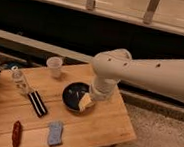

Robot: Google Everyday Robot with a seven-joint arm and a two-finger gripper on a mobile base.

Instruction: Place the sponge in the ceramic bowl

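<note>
**Sponge at the bowl's 4 o'clock edge, right under the hand**

The hand (88, 100) hung well above the desk (104, 127), at the end of a thick white arm (150, 75) that reached in from the 3 o'clock side. The yellow sponge (85, 104) was directly below the hand. The wrist covered the place where they would meet, so I could not tell whether the hand was pinching the sponge or had already let it go.

The relation that mattered was between sponge and bowl (67, 94). The sponge was at about 4 o'clock of the dark bowl, over the rim and partly inside, not at the centre. It looked tilted, with its long axis running roughly from 1 to 7 o'clock and its lower end leaning toward the bowl's inside. The bowl's centre was from the hand toward 9 to 10 o'clock, very near.

In my judgement this fitted two stages: the sponge still held at the rim, or the sponge already released and leaning on the inner wall.

A cup (54, 66) stood at 11 o'clock of the bowl, a black bar (37, 103) at 8 o'clock, and a blue pack (54, 133) near 7 o'clock, all apart from the bowl.
</note>
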